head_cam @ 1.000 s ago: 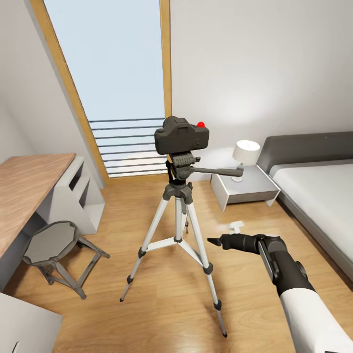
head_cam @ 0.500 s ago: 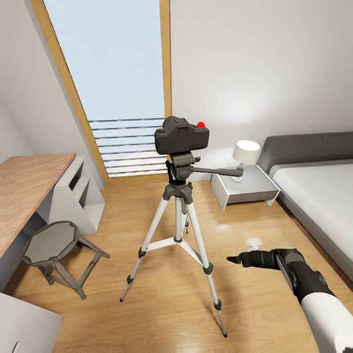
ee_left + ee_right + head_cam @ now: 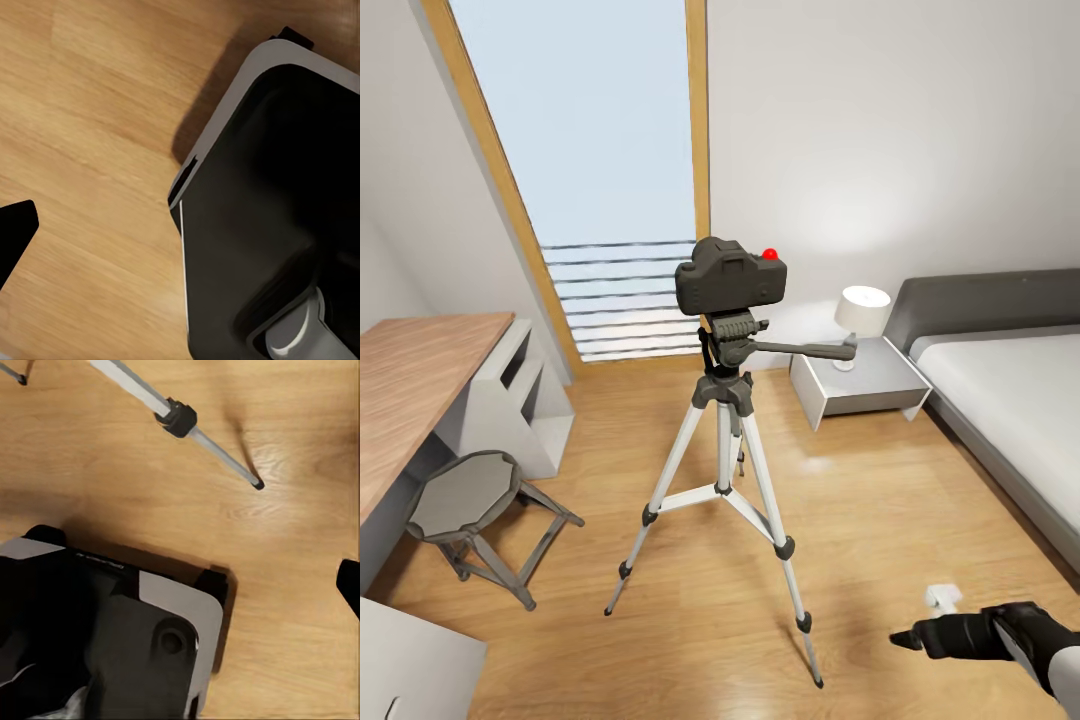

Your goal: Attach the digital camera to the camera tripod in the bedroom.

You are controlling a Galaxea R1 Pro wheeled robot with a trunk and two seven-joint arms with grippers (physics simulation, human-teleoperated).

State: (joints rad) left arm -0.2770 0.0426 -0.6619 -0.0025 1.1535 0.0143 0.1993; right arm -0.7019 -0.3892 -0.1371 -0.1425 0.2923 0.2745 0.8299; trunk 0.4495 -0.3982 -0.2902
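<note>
The digital camera (image 3: pixel 731 277) sits on top of the pan head of the camera tripod (image 3: pixel 722 440), red dot up, level, with the long side handle pointing toward the nightstand (image 3: pixel 860 388). The tripod stands upright on the wood floor (image 3: pixel 690 620) with all three silver legs spread, in front of the tall wood-framed window (image 3: pixel 585 170). A grey stool (image 3: pixel 470 505) is beside the wood-topped desk (image 3: pixel 410 385), well apart from the tripod. A white lamp (image 3: pixel 860 312) stands on the nightstand, next to the bed (image 3: pixel 1000 400). The right gripper (image 3: pixel 912 638) hangs low over the floor, near the tripod's nearest foot but not touching it; it holds nothing, and its dark fingers appear drawn together to a point. In the right wrist view one tripod leg (image 3: pixel 176 418) crosses the floor above the robot's base (image 3: pixel 112 630). In the left wrist view a dark fingertip (image 3: pixel 13 232) shows against the floor; whether the left tool's fingers are apart or together I cannot tell.
</note>
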